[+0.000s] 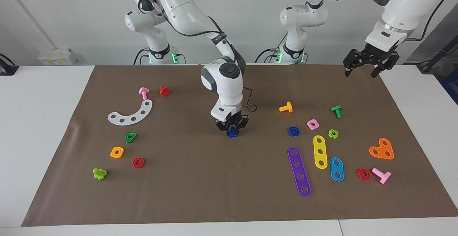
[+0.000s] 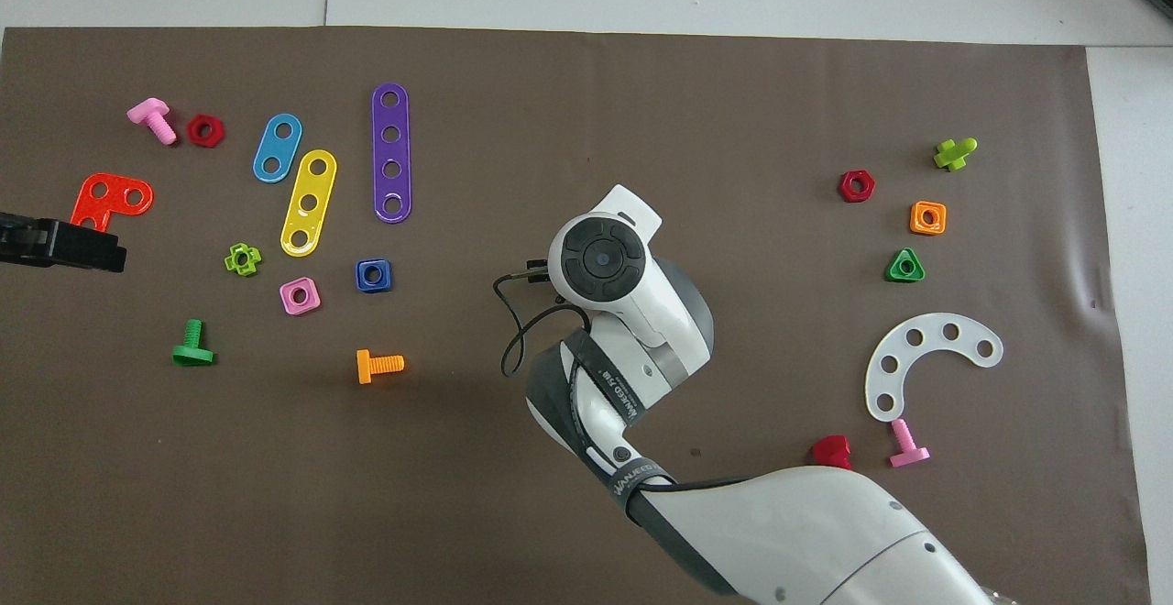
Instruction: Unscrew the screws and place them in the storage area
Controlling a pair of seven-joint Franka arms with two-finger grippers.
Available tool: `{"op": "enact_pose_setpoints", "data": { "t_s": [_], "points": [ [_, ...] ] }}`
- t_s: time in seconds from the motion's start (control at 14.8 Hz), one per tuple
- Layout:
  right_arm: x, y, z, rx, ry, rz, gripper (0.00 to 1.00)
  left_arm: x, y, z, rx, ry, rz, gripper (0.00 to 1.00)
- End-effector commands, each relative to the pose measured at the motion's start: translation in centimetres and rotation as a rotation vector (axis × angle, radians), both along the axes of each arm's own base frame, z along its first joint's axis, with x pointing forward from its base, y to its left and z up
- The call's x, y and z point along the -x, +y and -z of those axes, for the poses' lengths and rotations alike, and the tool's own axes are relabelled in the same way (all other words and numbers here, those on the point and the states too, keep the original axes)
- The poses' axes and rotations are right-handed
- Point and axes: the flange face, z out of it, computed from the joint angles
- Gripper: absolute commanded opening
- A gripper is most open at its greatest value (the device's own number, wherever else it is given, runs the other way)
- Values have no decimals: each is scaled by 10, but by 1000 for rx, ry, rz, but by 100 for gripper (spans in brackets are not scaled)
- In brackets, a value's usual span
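Facing view first: my right gripper (image 1: pixel 233 130) is down at the middle of the brown paper mat (image 1: pixel 222 193), and the dark-blue screw (image 1: pixel 233 132) sits between its fingers, right at the mat's surface. The fingers sit close on either side of the screw, so I call that a grip on it; whether the screw touches the paper I cannot tell. My left gripper (image 1: pixel 362 68) hangs high over the mat's corner at the left arm's end, jaws spread wide, nothing in them. That arm waits. Toward the left arm's end from the screw lies the blue square nut (image 1: pixel 293 131), with the orange bolt (image 1: pixel 286 107) nearer to the robots and the purple strip (image 1: pixel 299 171) farther out. Toward the right arm's end I see the white curved plate (image 1: pixel 131 115) and the green triangle nut (image 1: pixel 130 137).

Overhead view now: my right arm's wrist (image 2: pixel 605 261) covers the gripper and the screw completely, so nothing of the grip shows here. My left gripper (image 2: pixel 60 244) pokes in at the edge, over the mat just beside the red-orange plate (image 2: pixel 110 198). The blue square nut (image 2: pixel 373 275) lies well apart from my wrist.
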Motion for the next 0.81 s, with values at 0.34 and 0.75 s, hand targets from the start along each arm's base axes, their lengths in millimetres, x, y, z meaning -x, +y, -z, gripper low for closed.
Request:
{"op": "enact_pose_setpoints", "data": {
  "t_s": [0.34,0.75],
  "points": [
    [0,-8,-20,15,6,22,0,10,2,-2,4,3,0,100],
    [-29,-121,-132,0,-7,152,0,10,3,-2,4,3,-2,100]
  ]
}}
